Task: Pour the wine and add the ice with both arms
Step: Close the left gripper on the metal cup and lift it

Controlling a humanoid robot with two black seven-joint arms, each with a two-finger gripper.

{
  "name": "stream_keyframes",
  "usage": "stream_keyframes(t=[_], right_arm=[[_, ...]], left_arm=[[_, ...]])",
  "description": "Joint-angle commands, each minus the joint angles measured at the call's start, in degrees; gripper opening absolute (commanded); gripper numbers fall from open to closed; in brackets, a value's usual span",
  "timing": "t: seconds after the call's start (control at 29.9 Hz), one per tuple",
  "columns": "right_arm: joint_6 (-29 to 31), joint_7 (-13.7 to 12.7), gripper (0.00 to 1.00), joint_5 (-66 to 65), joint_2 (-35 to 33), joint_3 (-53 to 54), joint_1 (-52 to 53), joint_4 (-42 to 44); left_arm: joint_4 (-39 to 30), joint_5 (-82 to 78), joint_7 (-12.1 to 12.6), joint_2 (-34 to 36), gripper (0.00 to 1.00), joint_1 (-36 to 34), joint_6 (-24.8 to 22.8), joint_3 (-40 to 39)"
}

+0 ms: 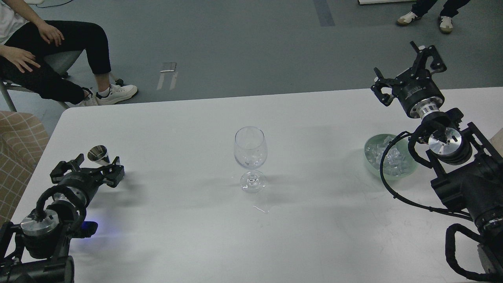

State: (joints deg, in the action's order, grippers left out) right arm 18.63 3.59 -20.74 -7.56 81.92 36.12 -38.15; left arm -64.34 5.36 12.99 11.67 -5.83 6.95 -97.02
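Observation:
A clear wine glass (250, 151) stands upright at the table's middle, with nothing in its bowl. A pale green glass bowl (371, 159) holding several ice cubes (393, 159) sits at the right, partly hidden by my right arm's cable. A small metal jigger (99, 154) stands upright at the left. My left gripper (89, 167) is open just in front of the jigger, not gripping it. My right gripper (404, 72) is open and empty, raised over the table's far right edge, beyond the bowl.
The white table (314, 236) has a small wet spill (261, 208) in front of the glass's foot. A seated person (47, 59) is beyond the far left corner. A checked seat (17, 149) stands at the left edge. Someone's feet (426, 19) show at the top right.

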Motion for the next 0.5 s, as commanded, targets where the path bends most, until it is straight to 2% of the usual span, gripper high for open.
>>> stream_keyframes(t=[0.0, 0.1, 0.23, 0.47], right_arm=[[0.0, 0.0, 1.00, 0.0, 0.0, -0.1, 0.0, 0.0], [0.0, 0.0, 1.00, 0.0, 0.0, -0.1, 0.0, 0.0], [0.0, 0.0, 1.00, 0.0, 0.0, 0.0, 0.1, 0.0], [0.0, 0.0, 1.00, 0.0, 0.0, 0.0, 0.0, 0.0]], left_arm=[[0.0, 0.0, 0.0, -0.2, 0.95, -0.1, 0.0, 0.1], [0.0, 0.0, 0.1, -0.4, 0.93, -0.1, -0.1, -0.1], [0.0, 0.0, 0.1, -0.5, 0.82, -0.1, -0.4, 0.0], [0.0, 0.0, 0.3, -0.7, 0.74, 0.0, -2.6, 0.1]])
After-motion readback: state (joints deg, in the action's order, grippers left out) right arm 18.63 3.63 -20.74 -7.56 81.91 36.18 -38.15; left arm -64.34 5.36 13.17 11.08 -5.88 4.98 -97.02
